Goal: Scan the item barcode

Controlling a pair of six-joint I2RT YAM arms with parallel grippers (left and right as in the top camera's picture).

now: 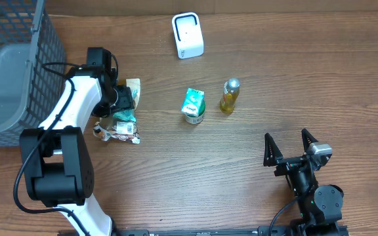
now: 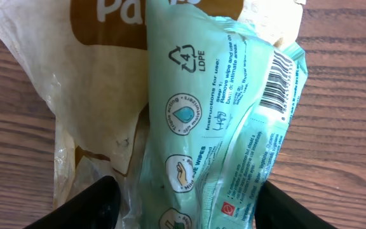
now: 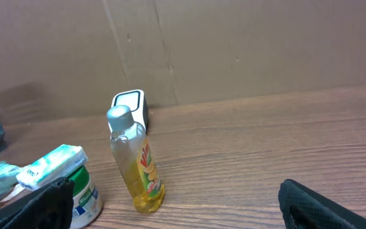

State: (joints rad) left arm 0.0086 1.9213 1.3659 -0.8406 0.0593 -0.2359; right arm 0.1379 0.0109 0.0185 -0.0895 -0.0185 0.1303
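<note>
Wood-grain surface (image 1: 176,170) runs under everything, with a cardboard wall (image 3: 234,44) behind it. At the far left we see 1 grey mesh basket (image 1: 18,59). Just right of it the white left arm (image 1: 74,98) reaches down to a small heap of packets. Its left fingers (image 2: 97,207) stand apart on either side of a mint-green wipes pack (image 2: 196,127); we cannot tell whether they press on it. That pack lies on a tan wrapper (image 2: 94,83), its barcode (image 2: 275,83) facing up along its right edge. Further right, at the far edge, stands 1 white scanner (image 1: 188,35), well apart from the pack. Nearer the middle sits 1 tub (image 1: 193,118) with a green-and-white packet (image 1: 192,101) on top, and near it 1 upright bottle (image 1: 229,95) of yellow liquid. At the lower right the right fingers (image 1: 268,149) are spread wide and hold nothing.
</note>
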